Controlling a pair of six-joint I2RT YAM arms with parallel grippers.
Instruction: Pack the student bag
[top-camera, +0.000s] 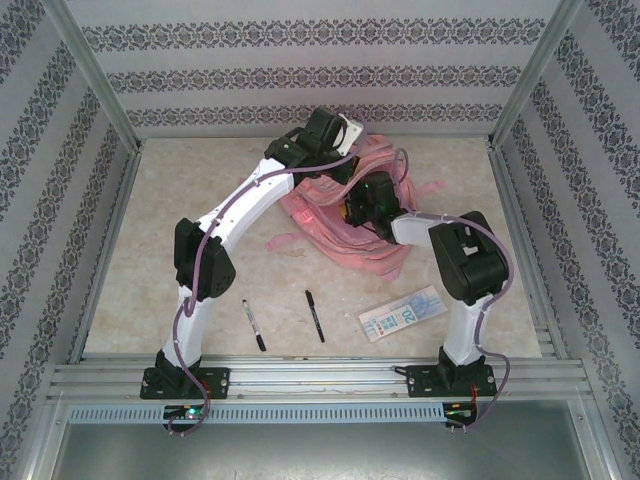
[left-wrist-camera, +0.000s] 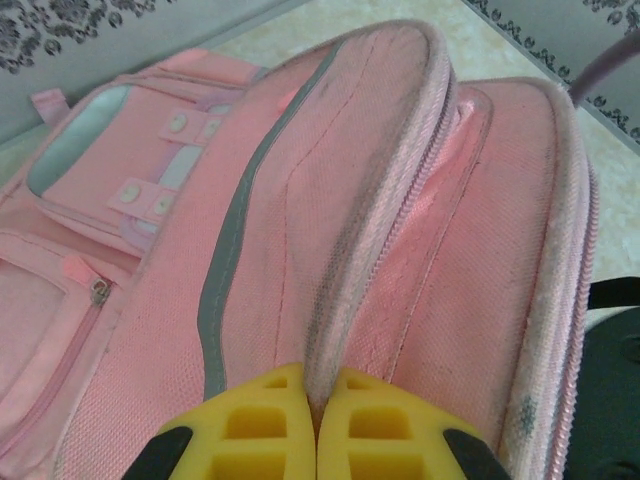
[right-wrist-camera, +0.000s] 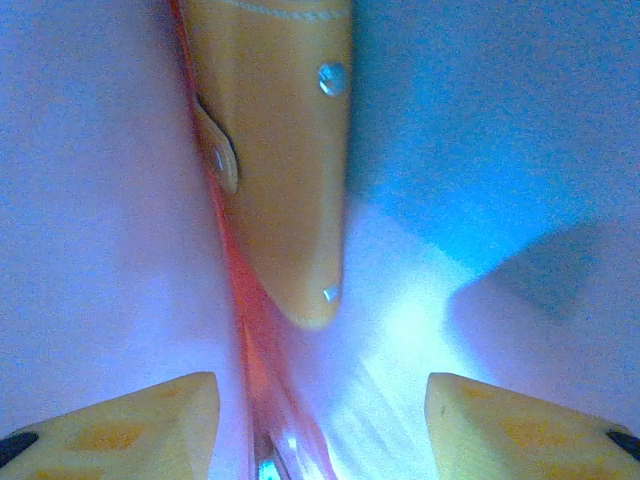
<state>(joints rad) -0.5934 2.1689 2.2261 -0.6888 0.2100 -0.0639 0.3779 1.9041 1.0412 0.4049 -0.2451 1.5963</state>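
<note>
The student bag (top-camera: 370, 250) lies slumped toward the far middle of the table (top-camera: 180, 180). It is one soft pink backpack of coarse woven cloth, with a grey reflective strip, ribbed zip lines and snap tabs on its front pocket.

The left gripper (left-wrist-camera: 315, 432) sits on the bag's top, its yellow pads pressed together on a raised fold of the pink fabric. The right gripper (right-wrist-camera: 325, 430) is inside the bag, jaws partly open with nothing gripped. Beyond its pads hangs a tan tapered piece (right-wrist-camera: 285, 150) with two rivets; what it is cannot be told.

Nearer than the bag, on the beige marbled tabletop, lie a black pen (top-camera: 254, 325), a second pen (top-camera: 315, 316) and one flat printed packet (top-camera: 402, 313).
</note>
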